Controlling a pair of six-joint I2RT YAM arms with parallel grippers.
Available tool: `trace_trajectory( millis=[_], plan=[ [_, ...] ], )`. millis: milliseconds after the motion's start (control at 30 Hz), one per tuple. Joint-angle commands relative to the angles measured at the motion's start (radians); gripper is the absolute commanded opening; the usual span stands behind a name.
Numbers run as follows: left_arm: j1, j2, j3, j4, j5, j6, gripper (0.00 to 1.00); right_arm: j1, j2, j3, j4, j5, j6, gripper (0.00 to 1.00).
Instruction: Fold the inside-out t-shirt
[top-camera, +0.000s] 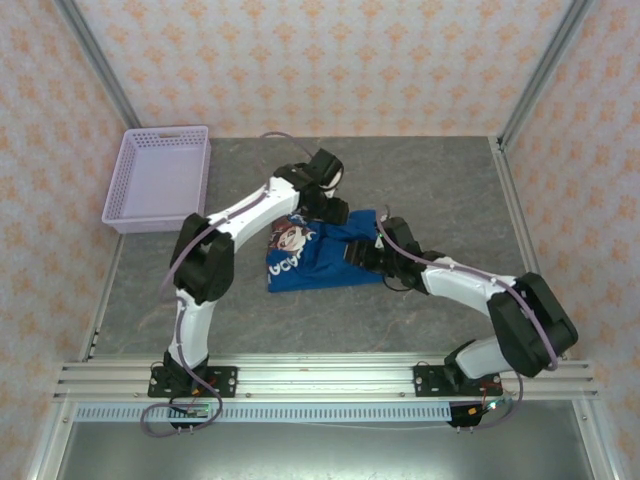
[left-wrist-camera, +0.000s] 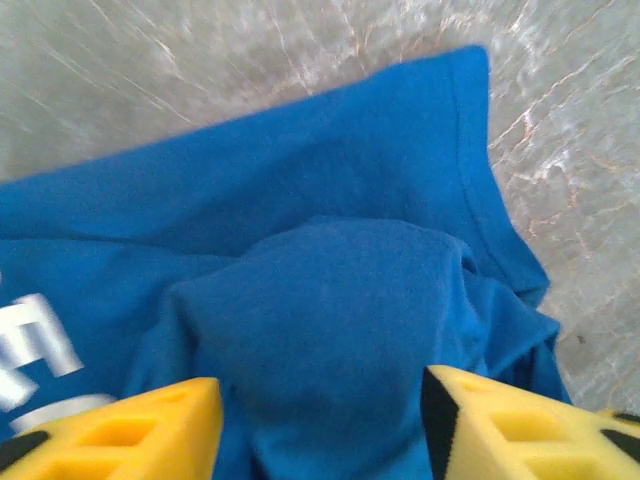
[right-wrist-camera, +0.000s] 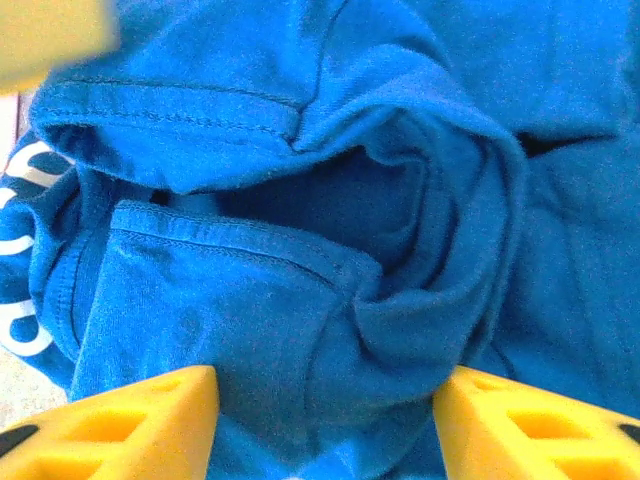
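**A:** How does the left gripper (left-wrist-camera: 320, 425) stand?

**B:** Wide. Its yellow fingers (left-wrist-camera: 120, 435) are spread far apart, and a soft hump of the blue t-shirt (left-wrist-camera: 330, 300) rises between them. The pads don't look closed on the cloth.

**A:** And the right gripper (right-wrist-camera: 325, 420)?

**B:** Much the same: the two yellow fingers are well apart, low over a deep, rumpled fold. A stitched hem (right-wrist-camera: 200, 95) runs across just beyond them, with a second hem below it.

**A:** Any print showing?

**B:** White lettering (left-wrist-camera: 40, 350) shows at the left edge of the left wrist view, and a few white strokes at the left edge of the right wrist view. From above, a cartoon face (top-camera: 290, 238) sits on the shirt's left part.

**A:** Where does the shirt lie?

**B:** Bunched up near the middle of the grey table (top-camera: 300, 320), between the two arms. The left gripper is at its far edge and the right gripper at its right edge.

**A:** Anything else?

**B:** A lavender basket (top-camera: 160, 175) stands at the far left corner, well apart from the shirt.
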Motion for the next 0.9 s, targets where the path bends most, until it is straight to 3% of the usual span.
trace_trajectory(
  millis=[0, 133, 233, 367, 533, 700, 867],
  plan=[
    [-0.004, 0.038, 0.061, -0.028, 0.037, 0.007, 0.47, 0.008, 0.031, 0.021, 0.099, -0.008, 0.073, 0.49],
    [-0.005, 0.093, 0.117, -0.032, 0.058, 0.003, 0.29, 0.007, 0.023, 0.020, 0.074, 0.030, 0.066, 0.19],
    [-0.004, 0.110, 0.163, -0.029, 0.052, -0.001, 0.17, 0.007, -0.019, 0.008, 0.023, 0.066, 0.043, 0.07],
    [-0.005, 0.121, 0.218, -0.014, 0.052, -0.011, 0.08, 0.007, -0.088, -0.008, -0.053, 0.109, 0.011, 0.04],
    [-0.004, 0.171, 0.319, -0.015, 0.087, -0.033, 0.06, 0.008, -0.157, -0.033, -0.114, 0.144, -0.005, 0.04],
    [-0.001, 0.248, 0.416, -0.013, 0.084, -0.065, 0.09, 0.005, -0.178, -0.044, -0.163, 0.176, -0.002, 0.07],
    [0.001, 0.341, 0.530, -0.014, 0.120, -0.097, 0.19, -0.011, -0.172, -0.006, -0.330, 0.314, 0.014, 0.10]
  ],
)
